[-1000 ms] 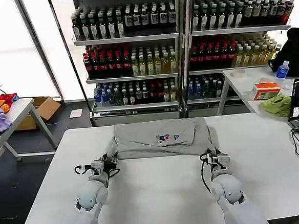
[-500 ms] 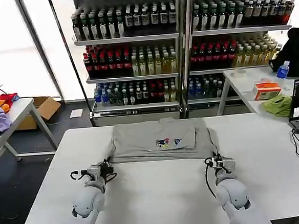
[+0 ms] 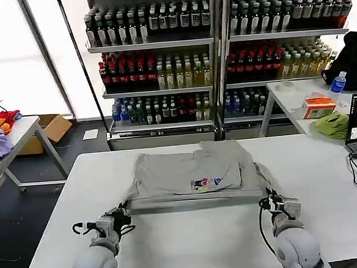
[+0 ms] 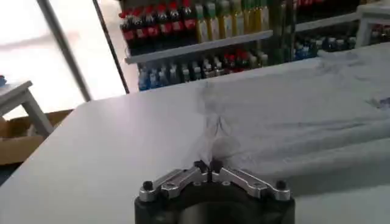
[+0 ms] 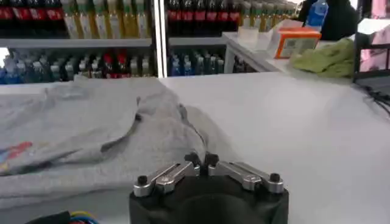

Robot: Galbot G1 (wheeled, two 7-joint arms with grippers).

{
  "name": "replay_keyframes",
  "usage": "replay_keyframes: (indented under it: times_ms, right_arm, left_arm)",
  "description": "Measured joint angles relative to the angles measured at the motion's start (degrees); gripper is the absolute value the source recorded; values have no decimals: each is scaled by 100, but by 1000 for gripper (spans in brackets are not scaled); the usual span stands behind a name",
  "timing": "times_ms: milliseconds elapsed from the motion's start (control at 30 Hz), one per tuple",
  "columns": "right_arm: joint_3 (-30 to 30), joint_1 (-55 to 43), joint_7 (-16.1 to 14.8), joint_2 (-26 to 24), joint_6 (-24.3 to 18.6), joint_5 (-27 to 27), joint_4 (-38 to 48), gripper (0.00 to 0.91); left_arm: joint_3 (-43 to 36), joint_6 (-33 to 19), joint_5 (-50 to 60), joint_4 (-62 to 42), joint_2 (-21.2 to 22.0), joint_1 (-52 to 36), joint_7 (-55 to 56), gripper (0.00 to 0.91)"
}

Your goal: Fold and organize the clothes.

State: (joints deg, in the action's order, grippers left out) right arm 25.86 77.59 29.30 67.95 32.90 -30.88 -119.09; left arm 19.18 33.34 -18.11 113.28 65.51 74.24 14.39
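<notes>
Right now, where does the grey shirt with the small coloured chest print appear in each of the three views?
Head view: the grey shirt lies mid-table, its near edge stretched between both pincers.
Left wrist view: it spreads across the table, one corner pinched in the left pincer.
Right wrist view: it lies bunched, one corner pinched in the right pincer.
Shared landmark: the bottle shelves behind the white table.

No text can be read; the shirt's (image 3: 187, 170) chest print (image 3: 205, 183) seems wordless.
</notes>
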Motion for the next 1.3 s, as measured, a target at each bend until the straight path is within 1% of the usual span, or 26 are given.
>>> replay_keyframes:
  times_ms: [67,167,367,567,800,833,867,900,933,967,1000,1033,1300]
  right_arm:
    - [48,272,42,29,-8,1,-234,0]
    - [80,669,112,63,-40,10,-526,0]
    - [179,1389,242,57,-111,106,-858,0]
    - [254,1844,283,-42,-154,206,-1030,0]
    - [266,2220,328,-158,-202,362,-1191,0]
    - [270,2260,337,-165,-203,380,-1200,71]
    - [270,2294,348,-169,-201,399,-1209,423]
    - [269,2324,364,-173,-196,415,-1220,907]
    - [270,2346,378,-174,-188,422,-1235,907]
    - [271,2364,395,-175,-176,433,-1247,907]
    - [275,2389,409,-176,-166,447,-1254,907]
    - [281,2405,419,-176,-152,460,-1254,907]
    - [368,2485,422,-206,-87,533,-1328,907]
  left_arm:
    - [20,-5,10,292,-11,262,25,0]
    - [20,-34,52,715,-30,671,55,10]
    - [-16,-151,203,1394,1,1537,121,10]
    - [19,-233,333,1781,-37,2308,197,10]
    - [82,-276,406,1968,-20,2806,224,10]
    - [89,-282,417,1982,-20,2846,224,10]
    - [97,-286,427,1996,-16,2879,224,10]
    - [101,-287,433,2010,-7,2912,224,202]
    - [101,-287,436,2020,-2,2939,224,302]
    - [102,-285,441,2024,1,2960,224,615]
    - [101,-279,444,2029,3,2988,226,836]
    - [99,-273,447,2033,8,3012,231,907]
    - [64,-164,463,2047,78,3091,231,907]
